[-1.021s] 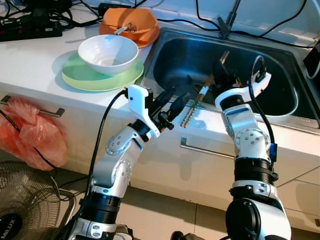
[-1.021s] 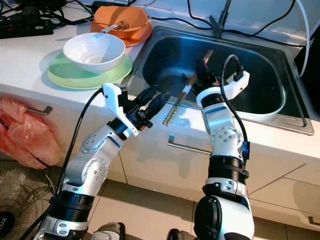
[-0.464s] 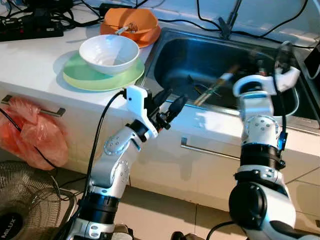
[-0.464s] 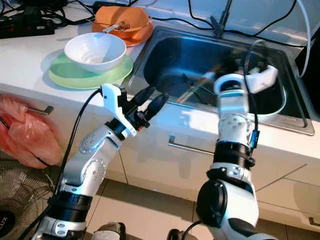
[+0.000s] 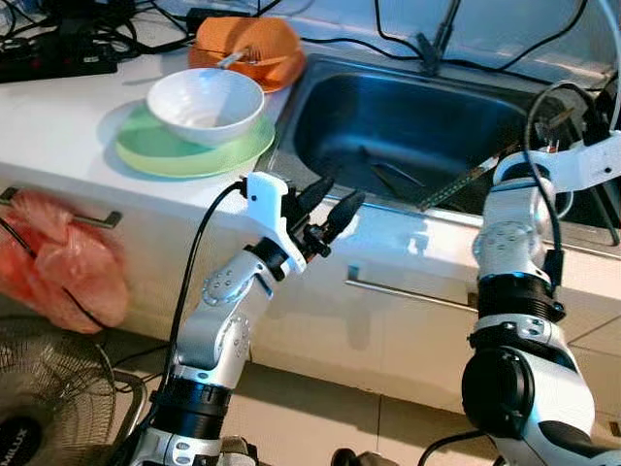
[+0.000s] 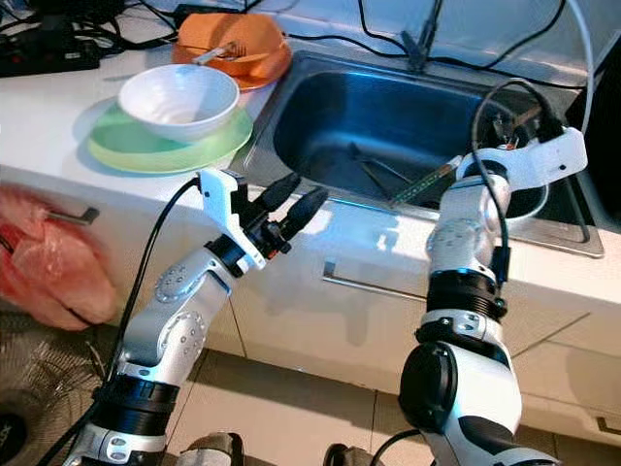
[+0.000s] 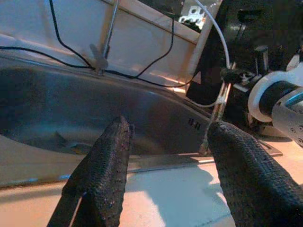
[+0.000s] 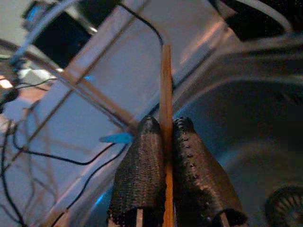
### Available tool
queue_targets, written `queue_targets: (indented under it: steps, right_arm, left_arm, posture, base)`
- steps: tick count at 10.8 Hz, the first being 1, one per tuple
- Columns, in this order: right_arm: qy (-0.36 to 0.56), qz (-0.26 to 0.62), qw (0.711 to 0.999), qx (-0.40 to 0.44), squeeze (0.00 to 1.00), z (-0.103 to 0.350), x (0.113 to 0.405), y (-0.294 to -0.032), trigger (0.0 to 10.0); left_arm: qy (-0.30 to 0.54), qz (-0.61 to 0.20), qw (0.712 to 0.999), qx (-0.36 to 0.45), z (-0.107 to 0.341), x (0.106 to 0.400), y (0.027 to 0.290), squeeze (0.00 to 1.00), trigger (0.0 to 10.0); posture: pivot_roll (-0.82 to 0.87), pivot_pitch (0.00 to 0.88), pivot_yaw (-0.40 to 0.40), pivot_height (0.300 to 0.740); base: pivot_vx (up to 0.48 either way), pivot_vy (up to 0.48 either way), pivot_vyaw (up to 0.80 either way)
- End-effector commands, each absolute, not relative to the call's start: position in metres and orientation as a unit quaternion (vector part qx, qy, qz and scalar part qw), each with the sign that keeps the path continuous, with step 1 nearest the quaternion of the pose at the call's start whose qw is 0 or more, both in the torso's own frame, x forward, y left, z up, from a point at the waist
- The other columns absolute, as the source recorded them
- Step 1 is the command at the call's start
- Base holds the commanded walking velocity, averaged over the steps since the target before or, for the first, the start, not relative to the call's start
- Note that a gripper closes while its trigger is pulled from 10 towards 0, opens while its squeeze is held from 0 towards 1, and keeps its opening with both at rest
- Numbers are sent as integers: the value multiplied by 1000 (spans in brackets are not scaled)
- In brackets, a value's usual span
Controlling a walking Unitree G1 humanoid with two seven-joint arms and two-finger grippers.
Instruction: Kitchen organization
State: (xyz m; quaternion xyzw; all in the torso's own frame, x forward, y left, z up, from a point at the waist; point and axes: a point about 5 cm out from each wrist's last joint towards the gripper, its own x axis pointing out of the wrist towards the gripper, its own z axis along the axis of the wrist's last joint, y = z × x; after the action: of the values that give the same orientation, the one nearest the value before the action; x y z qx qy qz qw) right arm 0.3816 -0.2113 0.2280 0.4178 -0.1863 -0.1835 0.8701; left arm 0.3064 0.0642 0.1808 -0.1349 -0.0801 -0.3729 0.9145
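Our right gripper (image 8: 163, 142) is over the right side of the sink (image 5: 320, 107), its fingers pinched on a chopstick (image 8: 165, 90) that slants down across the basin; our left gripper (image 5: 328, 199) hangs at the counter's (image 5: 58, 107) front edge beside the sink, fingers spread with nothing between them; a white bowl (image 5: 205, 103) sits on a green plate (image 5: 146, 150), an orange bowl (image 5: 247, 49) behind them; more utensils (image 5: 388, 175) lie in the basin.

White bowl (image 5: 205, 103) on green plate (image 5: 194, 148), chopsticks (image 5: 464, 184) seemingly over sink (image 5: 417, 121)
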Motion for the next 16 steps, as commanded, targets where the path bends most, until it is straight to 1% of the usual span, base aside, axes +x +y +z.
queue_targets:
  steps: [1,2,3,6,8,9,10,11,13,14,16]
  right_arm:
    - [-220,-155,886,377,0,242,382,-202,10000]
    - [-229,-150,895,353,0,244,383,-199,10000]
    - [-246,-146,908,306,0,246,382,-194,10000]
    - [-252,-127,917,283,0,244,382,-181,10000]
    - [-252,-109,916,291,0,244,383,-177,10000]
    - [-260,-82,918,289,0,248,384,-170,10000]
    - [-261,-72,918,288,0,248,384,-167,10000]
    - [-263,-38,918,296,0,251,383,-154,10000]
    - [-263,-15,914,310,0,254,383,-146,10000]
    - [-262,-4,912,316,0,256,382,-144,10000]
    - [-267,23,907,324,0,260,380,-139,10000]
  left_arm:
    - [-76,-376,914,-128,180,304,62,0,10000]
    - [-76,-376,915,-127,179,304,61,0,10000]
    - [-76,-377,915,-125,179,304,61,0,10000]
    - [-72,-378,915,-121,178,303,60,0,10000]
    - [-71,-379,915,-119,177,303,60,0,10000]
    - [-70,-381,915,-114,176,303,58,0,10000]
    - [-68,-383,914,-114,175,303,57,0,10000]
    - [-64,-397,908,-114,175,300,52,0,10000]
    - [-63,-420,899,-105,177,298,46,0,10000]
    - [-63,-422,899,-96,178,299,44,0,10000]
    - [-62,-407,908,-77,179,303,46,0,10000]
  posture:
    - [229,105,-71,740]
    - [230,105,-71,740]
    - [232,106,-71,740]
    - [232,109,-69,740]
    - [232,110,-69,740]
    - [231,110,-70,740]
    - [231,110,-70,740]
    - [229,110,-68,740]
    - [228,110,-68,740]
    - [227,110,-68,740]
    - [227,110,-65,740]
  base:
    - [0,0,0]
    - [0,0,0]
    - [0,0,0]
    - [0,0,0]
    - [0,0,0]
    - [0,0,0]
    - [0,0,0]
    - [0,0,0]
    - [0,0,0]
    - [0,0,0]
    - [0,0,0]
